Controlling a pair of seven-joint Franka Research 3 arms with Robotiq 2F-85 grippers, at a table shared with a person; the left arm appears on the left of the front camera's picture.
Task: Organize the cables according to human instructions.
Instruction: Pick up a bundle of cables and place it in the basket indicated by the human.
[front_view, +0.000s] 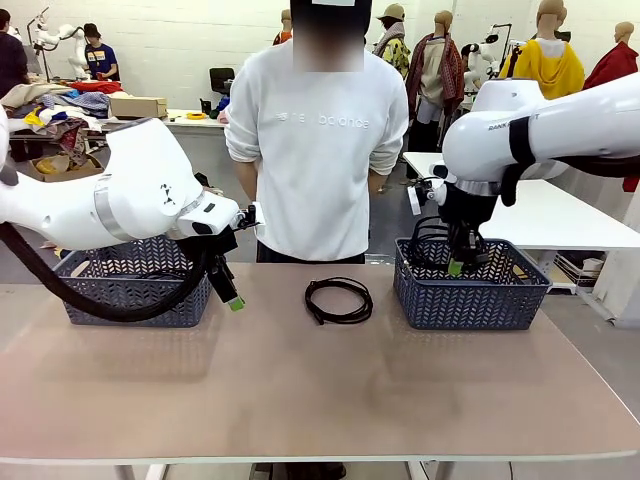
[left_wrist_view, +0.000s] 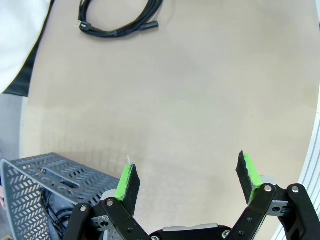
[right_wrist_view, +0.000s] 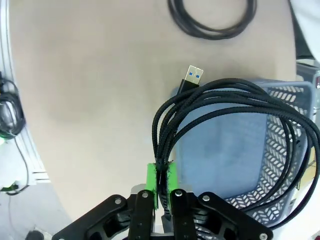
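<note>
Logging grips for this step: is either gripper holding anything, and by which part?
The right gripper pinches a coiled black cable by the bundled strands of its loop. The left gripper is open, holding nothing.

We record a beige table (front_view: 300, 400) carrying three items. The left basket (front_view: 120, 300), dark and slatted, stands at the far left, and the matching right basket (front_view: 470, 297) at the far right. Between them, apart from both, a black coiled cable (front_view: 339, 300) lies flat.
</note>
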